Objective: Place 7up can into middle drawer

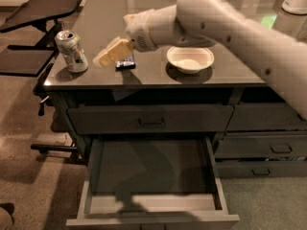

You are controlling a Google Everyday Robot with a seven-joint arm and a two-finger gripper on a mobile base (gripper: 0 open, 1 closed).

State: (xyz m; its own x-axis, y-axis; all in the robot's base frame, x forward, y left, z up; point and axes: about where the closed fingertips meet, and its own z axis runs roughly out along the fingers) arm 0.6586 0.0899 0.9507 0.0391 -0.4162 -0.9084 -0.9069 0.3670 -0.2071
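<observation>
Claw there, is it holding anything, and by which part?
Nothing held. The claw hangs empty beside the can, which stands untouched on the counter.

A single camera looks down from high in front of the desk (158, 78), near enough that its top fills the upper frame and the open middle drawer (153, 169) the lower; the arm (225, 28) enters from the right, gripper (106, 56) over the desktop near the 7up can (72, 51)
</observation>
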